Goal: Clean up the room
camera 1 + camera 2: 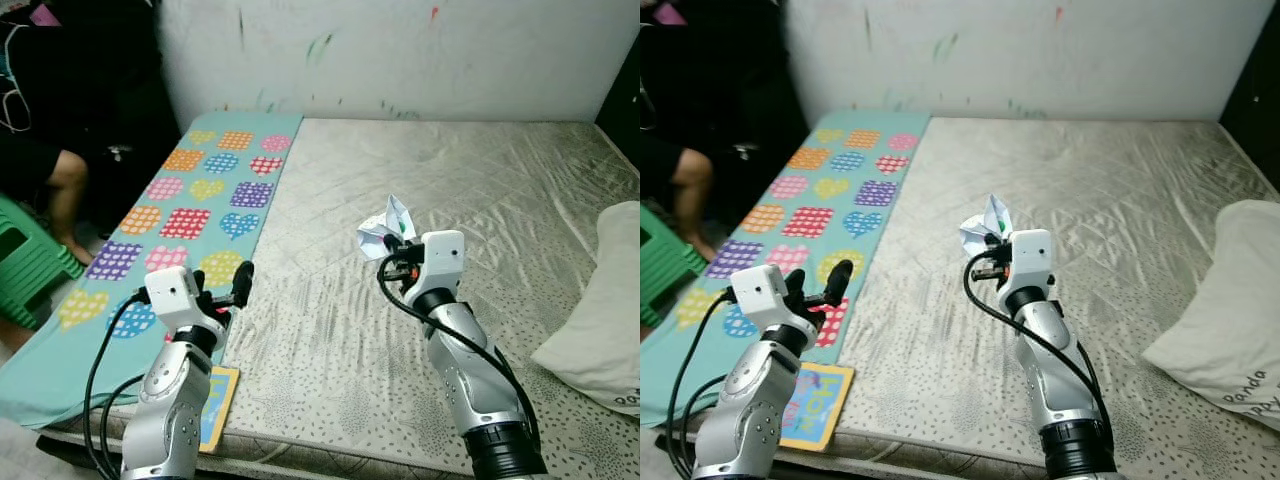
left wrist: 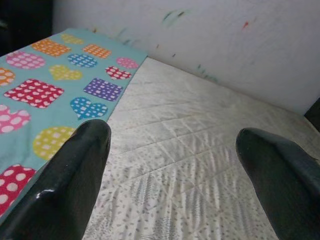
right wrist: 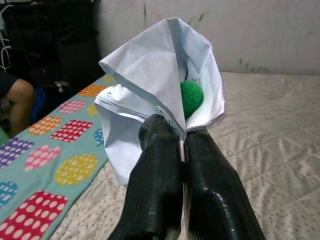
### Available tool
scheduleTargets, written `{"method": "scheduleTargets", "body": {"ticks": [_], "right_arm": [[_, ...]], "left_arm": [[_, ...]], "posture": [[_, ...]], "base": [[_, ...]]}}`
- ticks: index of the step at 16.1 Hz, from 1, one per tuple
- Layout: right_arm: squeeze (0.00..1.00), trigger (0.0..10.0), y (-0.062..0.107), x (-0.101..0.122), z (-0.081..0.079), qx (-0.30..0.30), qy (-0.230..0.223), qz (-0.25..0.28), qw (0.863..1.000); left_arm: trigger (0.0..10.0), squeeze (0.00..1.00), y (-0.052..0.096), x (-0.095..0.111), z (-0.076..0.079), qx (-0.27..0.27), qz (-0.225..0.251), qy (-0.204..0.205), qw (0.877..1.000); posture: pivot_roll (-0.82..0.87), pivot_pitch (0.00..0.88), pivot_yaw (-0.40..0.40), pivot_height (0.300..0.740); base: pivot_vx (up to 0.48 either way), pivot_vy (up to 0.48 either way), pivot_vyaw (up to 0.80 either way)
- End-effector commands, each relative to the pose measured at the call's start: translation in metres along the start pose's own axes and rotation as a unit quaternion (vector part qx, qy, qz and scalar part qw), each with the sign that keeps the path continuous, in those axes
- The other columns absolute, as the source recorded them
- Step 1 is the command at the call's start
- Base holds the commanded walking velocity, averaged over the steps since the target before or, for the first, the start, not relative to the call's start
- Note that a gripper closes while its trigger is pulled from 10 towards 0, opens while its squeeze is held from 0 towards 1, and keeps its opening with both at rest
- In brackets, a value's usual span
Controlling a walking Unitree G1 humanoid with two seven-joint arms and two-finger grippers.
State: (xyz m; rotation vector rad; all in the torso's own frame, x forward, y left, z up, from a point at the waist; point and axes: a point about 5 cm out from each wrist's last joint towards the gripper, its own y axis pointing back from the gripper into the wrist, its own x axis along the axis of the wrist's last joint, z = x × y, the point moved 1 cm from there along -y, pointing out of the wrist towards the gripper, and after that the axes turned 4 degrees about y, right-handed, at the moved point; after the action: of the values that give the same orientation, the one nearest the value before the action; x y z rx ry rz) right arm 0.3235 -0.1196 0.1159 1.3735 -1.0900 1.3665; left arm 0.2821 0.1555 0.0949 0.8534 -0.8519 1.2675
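Closest in, a small yellow-and-blue picture book (image 1: pixel 816 402) lies flat on the near left edge of the bare grey quilted mattress (image 1: pixel 330 340), right below the left arm. The left gripper (image 2: pixel 170 165) is raised well above that near-left part of the mattress with its two black fingers (image 2: pixel 65 175) spread wide apart and nothing between them.

A bit further in and to the right, the right gripper (image 3: pixel 182 145) is raised over the middle of the mattress. Its fingers are pressed together, pinching the bottom of a crumpled white sheet of paper (image 3: pixel 150 70). The paper is up in the air, clear of the bed, and it folds open at the top with a green round blob (image 3: pixel 191 97) showing inside the fold. That is a fuzzy ball tucked in there.

On the near right a white pillow (image 1: pixel 605 300) rests at the mattress edge. Along the left side a teal sheet with colourful dotted hearts and squares (image 1: pixel 190 215) runs from near to far. Left of that there's a green plastic stool (image 1: pixel 25 265) and a seated person's bare leg (image 1: pixel 68 190). At the far end is a white wall with small paint smudges (image 1: pixel 400 50).
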Motion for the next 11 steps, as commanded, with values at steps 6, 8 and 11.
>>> {"method": "scheduleTargets", "body": {"ticks": [6,8,11], "right_arm": [[0.0,10.0,-0.0019,0.0012,-0.0013,0.002,0.001,0.0,1.0],[0.0,10.0,-0.0021,0.0005,-0.0012,0.001,-0.002,-0.003,1.0],[0.0,10.0,-0.0023,0.0003,-0.0014,0.004,-0.003,-0.004,1.0]], "left_arm": [[10.0,0.0,-0.0006,-0.0009,-0.0007,0.003,-0.008,0.002,1.0],[10.0,0.0,-0.0006,-0.0019,-0.0012,0.005,-0.011,0.007,1.0],[10.0,0.0,-0.0011,-0.0017,-0.0006,0.004,-0.011,0.005,1.0]], "posture": [[-0.17,0.004,0.069,0.74],[-0.17,0.004,0.069,0.74],[-0.17,0.005,0.068,0.74]], "base": [[0.0,0.48,0.0],[0.0,0.48,0.0],[0.0,0.48,-0.34]]}}
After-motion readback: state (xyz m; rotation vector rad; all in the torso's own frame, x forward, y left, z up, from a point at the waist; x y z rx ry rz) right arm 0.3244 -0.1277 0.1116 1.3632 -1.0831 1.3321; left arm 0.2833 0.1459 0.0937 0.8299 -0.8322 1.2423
